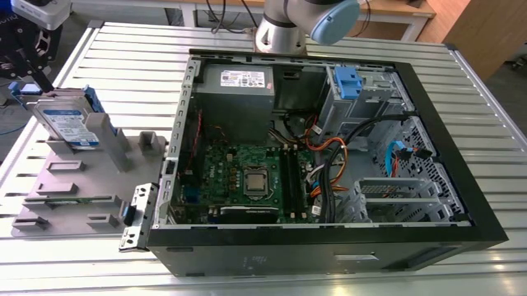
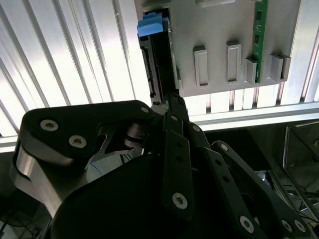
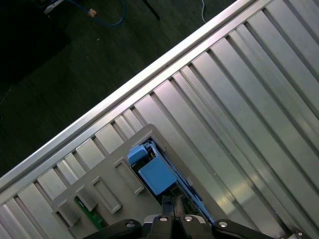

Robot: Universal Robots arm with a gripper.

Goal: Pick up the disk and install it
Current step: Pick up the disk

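A table [image 1: 123,43] of long silver metal slats runs across the exterior view. Pale wooden furniture [image 1: 482,31] stands behind it at the exterior view's right. In the first wrist view, a dark floor [image 3: 50,74] lies beyond the table's edge, with a blue cable [image 3: 107,17] on it.

An open black computer case [image 1: 461,185] lies on its side in the middle of the table. Inside are a green motherboard [image 1: 247,179], a grey power-supply box [image 1: 239,86], a bare blue bracket [image 1: 347,83] and bundles of wires. The robot arm [image 1: 284,24] rises just behind the case.

Near the case, at the exterior view's left, a flat grey fixture tray [image 1: 74,185] rests on the slats. The disk [image 1: 70,123] stands on edge in this tray, tilted back, its white-and-blue label facing the camera and blue plastic along its sides. A thin green circuit strip [image 2: 260,35] also sits in the tray.

The black claw [image 1: 37,83] is at the disk's upper edge. In the first wrist view its tip [image 3: 172,209] sits just beside the disk's blue end tab [image 3: 157,174]. The claw is shut, but whether it is pinching the disk cannot be told.
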